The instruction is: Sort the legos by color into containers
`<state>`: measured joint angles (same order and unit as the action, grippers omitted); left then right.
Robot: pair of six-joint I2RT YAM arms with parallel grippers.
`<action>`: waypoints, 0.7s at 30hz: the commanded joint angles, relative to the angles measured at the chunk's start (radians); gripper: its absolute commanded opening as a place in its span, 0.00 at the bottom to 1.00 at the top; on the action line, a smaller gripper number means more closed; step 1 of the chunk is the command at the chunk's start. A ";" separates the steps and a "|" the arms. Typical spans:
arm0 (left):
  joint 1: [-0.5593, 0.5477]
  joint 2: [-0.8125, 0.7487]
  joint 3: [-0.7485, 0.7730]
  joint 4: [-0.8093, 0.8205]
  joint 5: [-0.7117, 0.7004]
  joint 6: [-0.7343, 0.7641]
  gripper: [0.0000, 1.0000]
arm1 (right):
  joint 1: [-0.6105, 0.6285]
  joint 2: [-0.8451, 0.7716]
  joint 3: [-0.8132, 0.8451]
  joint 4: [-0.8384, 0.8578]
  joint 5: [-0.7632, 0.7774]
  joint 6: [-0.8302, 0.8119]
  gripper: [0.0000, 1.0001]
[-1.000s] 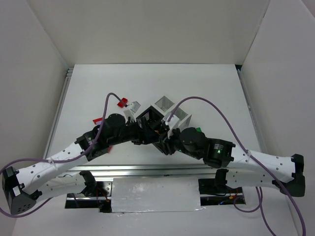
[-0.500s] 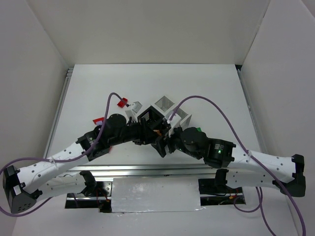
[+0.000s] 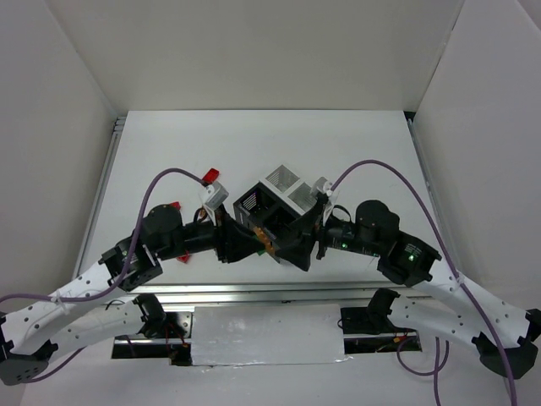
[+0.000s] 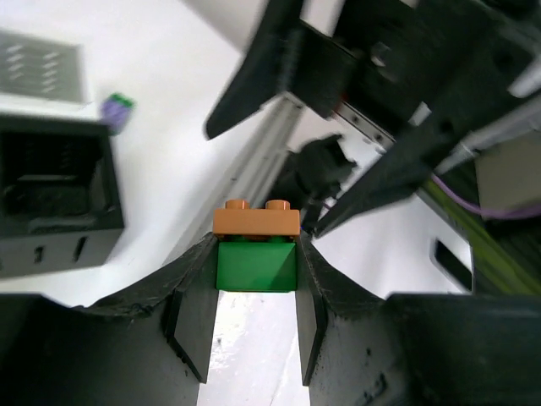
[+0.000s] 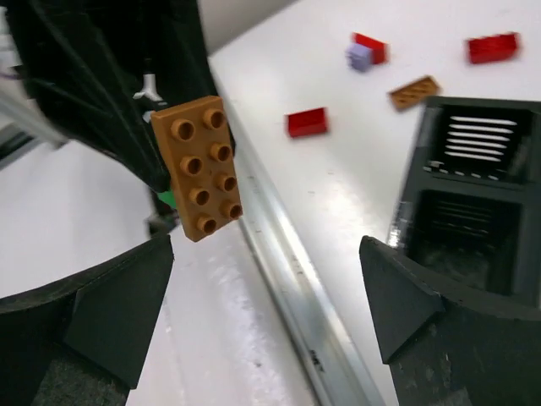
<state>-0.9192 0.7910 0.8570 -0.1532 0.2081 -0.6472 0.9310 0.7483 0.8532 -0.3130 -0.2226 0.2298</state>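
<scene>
My left gripper [image 4: 256,264] is shut on a green lego [image 4: 256,267] that carries an orange-brown lego [image 4: 256,220] stuck on top. The stacked pair hangs above the table's near edge. In the right wrist view the orange-brown lego [image 5: 197,167] faces me stud-side on, just beyond my right gripper [image 5: 266,245], which stands wide open and holds nothing. The containers [image 3: 283,179] sit clustered just behind both grippers, black ones nearer [image 5: 473,203]. In the top view my left gripper [image 3: 254,243] and right gripper [image 3: 297,243] meet in front of them.
Loose legos lie on the table left of the containers: a red one [image 5: 306,122], another red [image 5: 493,47], a light purple one [image 5: 359,57] against a red one, and a flat orange-brown plate [image 5: 414,92]. A metal rail [image 5: 287,254] runs along the near edge.
The left gripper closed on the green lego of the stacked pair and the right gripper let go and opened wide. Both arms rose a little.
</scene>
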 commanded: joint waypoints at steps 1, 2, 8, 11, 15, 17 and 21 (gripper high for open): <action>-0.004 -0.041 -0.042 0.183 0.224 0.118 0.00 | -0.029 0.003 0.052 0.026 -0.291 0.045 0.98; -0.004 -0.056 -0.068 0.217 0.288 0.112 0.00 | -0.027 0.011 0.050 0.052 -0.317 0.061 0.97; -0.004 -0.078 -0.093 0.277 0.324 0.098 0.00 | -0.027 0.055 0.000 0.241 -0.518 0.146 0.92; -0.004 -0.069 -0.092 0.273 0.326 0.093 0.00 | -0.024 0.082 -0.008 0.301 -0.560 0.177 0.89; -0.004 -0.070 -0.096 0.288 0.318 0.090 0.00 | -0.015 0.126 -0.003 0.308 -0.574 0.172 0.75; -0.004 -0.073 -0.096 0.284 0.313 0.096 0.00 | -0.015 0.126 -0.009 0.310 -0.572 0.166 0.57; -0.004 -0.079 -0.084 0.256 0.289 0.104 0.00 | -0.015 0.095 -0.028 0.301 -0.546 0.148 0.03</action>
<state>-0.9199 0.7246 0.7570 0.0624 0.5007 -0.5777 0.9104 0.8730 0.8368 -0.0597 -0.7628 0.3832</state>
